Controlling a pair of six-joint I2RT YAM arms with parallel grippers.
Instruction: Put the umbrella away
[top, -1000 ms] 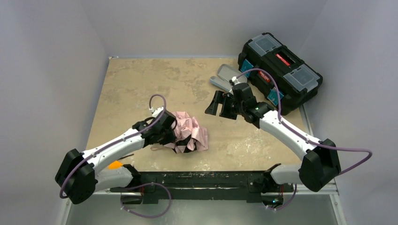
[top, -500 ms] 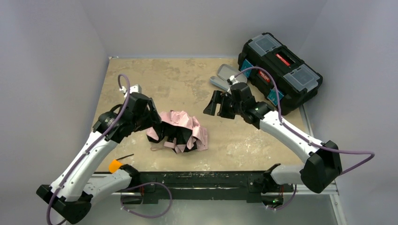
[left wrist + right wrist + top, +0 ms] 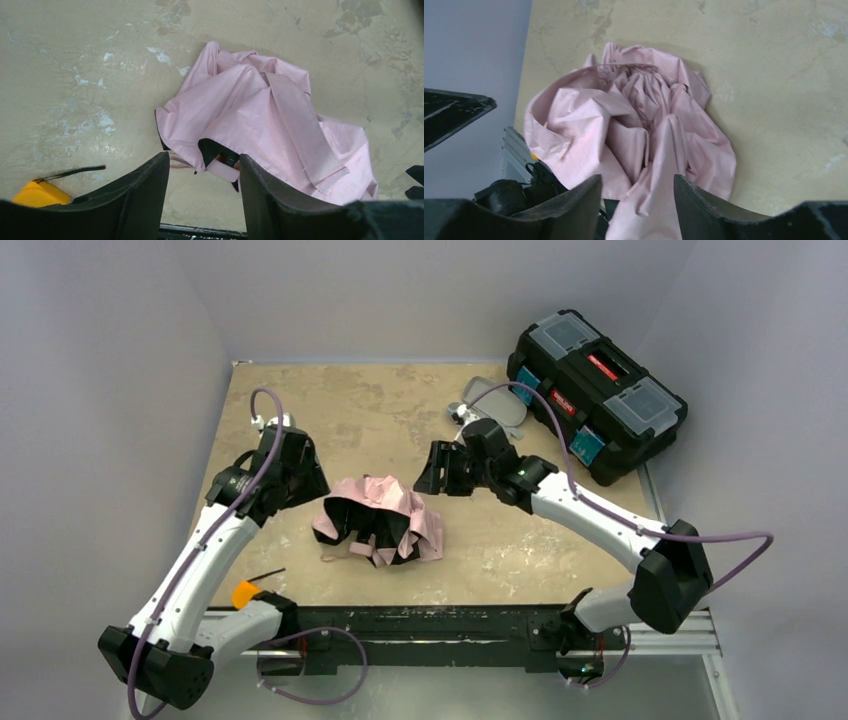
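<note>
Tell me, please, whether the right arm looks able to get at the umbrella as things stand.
Probably yes: the right hand hovers open just beside the umbrella, with only bare table between them; the left hand stands off on the other side.

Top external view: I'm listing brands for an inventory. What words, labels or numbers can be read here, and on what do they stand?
No text is legible.
Red label on top of the black toolbox: pale print, too small to read.
Red-and-white sticker on the toolbox's front: too small to read.
Umbrella: no print shows in any view.
</note>
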